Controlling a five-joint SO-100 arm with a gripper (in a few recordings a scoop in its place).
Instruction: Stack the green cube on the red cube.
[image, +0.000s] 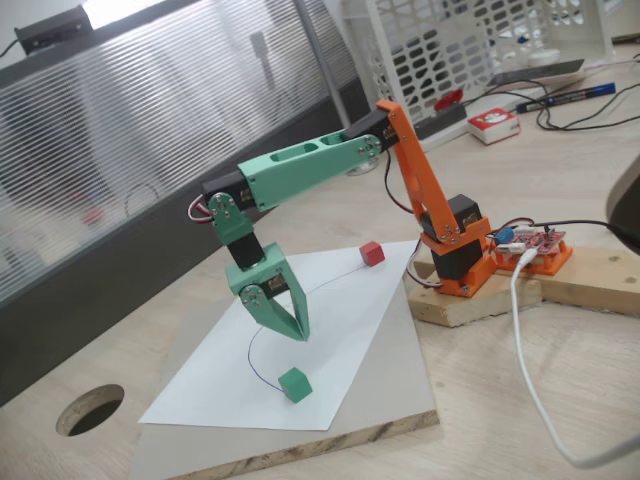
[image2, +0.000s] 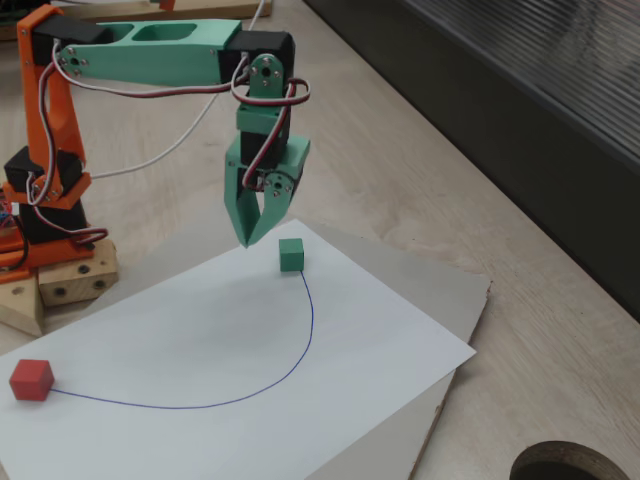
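The small green cube (image: 294, 384) (image2: 291, 254) rests on a white paper sheet (image: 340, 330) (image2: 250, 350), at one end of a thin blue curved line. At the line's other end, close to the arm's base, sits the red cube (image: 372, 253) (image2: 31, 379). My green gripper (image: 302, 334) (image2: 250, 240) points down over the paper just beside the green cube, apart from it. Its fingertips meet and hold nothing.
The paper lies on a board whose edge (image: 330, 445) is near. A round hole (image: 90, 408) (image2: 570, 465) opens in the table. The orange base (image: 460, 250) (image2: 45, 200) stands on a wooden block with a white cable (image: 525, 360). A white basket (image: 470, 45) and a red-and-white box (image: 494, 125) stand behind.
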